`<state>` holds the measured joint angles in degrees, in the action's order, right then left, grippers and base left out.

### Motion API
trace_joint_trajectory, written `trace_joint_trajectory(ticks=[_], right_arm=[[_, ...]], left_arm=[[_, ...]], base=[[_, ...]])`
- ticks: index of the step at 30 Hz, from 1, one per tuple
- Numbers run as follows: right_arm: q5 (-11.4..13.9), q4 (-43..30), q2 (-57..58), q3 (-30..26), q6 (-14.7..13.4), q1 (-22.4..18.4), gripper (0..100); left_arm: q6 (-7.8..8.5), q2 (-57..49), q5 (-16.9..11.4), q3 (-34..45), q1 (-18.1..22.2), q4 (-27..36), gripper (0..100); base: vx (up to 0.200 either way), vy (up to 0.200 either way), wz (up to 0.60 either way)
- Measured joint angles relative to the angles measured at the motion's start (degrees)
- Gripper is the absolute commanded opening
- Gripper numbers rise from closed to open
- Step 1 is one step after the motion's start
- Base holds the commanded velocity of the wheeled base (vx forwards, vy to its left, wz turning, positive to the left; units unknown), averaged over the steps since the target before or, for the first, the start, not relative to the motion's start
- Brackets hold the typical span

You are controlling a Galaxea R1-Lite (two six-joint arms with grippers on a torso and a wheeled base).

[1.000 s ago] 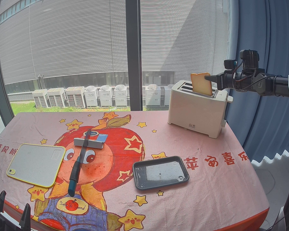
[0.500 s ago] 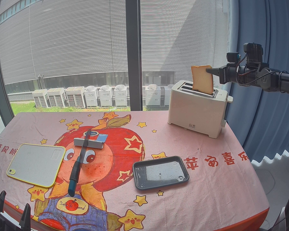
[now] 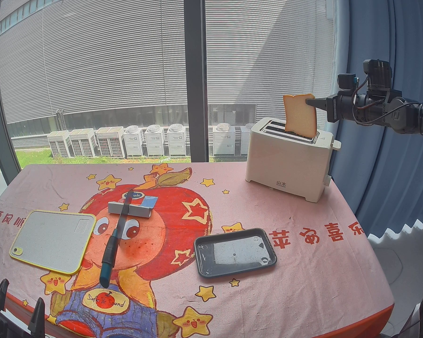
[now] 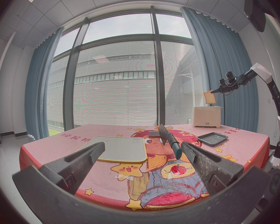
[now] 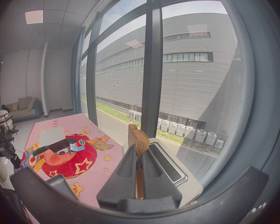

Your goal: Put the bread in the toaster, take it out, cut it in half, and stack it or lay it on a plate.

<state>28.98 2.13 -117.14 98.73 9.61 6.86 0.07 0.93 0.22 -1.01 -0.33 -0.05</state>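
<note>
Pink tabletop [image 3: 315, 278] carried one toaster [image 3: 286, 163], one plate [image 3: 235, 252], one knife [image 3: 112, 247] and one cutting board [image 3: 51, 240]. One bread slice [image 3: 300, 115] stood upright (long axis vertical) over the toaster, clamped by the jaws of the right gripper [image 3: 310, 102]; the left gripper [image 4: 143, 159] held its jaws apart.

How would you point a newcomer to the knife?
On the pink cartoon tablecloth, look between the yellow-rimmed cutting board on the left and the dark tray. The knife lies there, its blade propped on a small grey block. It alone is long and thin, with a teal handle.
</note>
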Motion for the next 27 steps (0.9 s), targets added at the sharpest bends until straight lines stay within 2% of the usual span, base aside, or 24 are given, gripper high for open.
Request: trace_joint_trajectory(ticks=[27], right_arm=[[-0.57,0.16,16.04,-21.36,-0.15,3.27,0]], left_arm=[[0.02,0.00,0.02,0.00,0.00,0.02,100]], base=[[0.000,0.000,0.00]])
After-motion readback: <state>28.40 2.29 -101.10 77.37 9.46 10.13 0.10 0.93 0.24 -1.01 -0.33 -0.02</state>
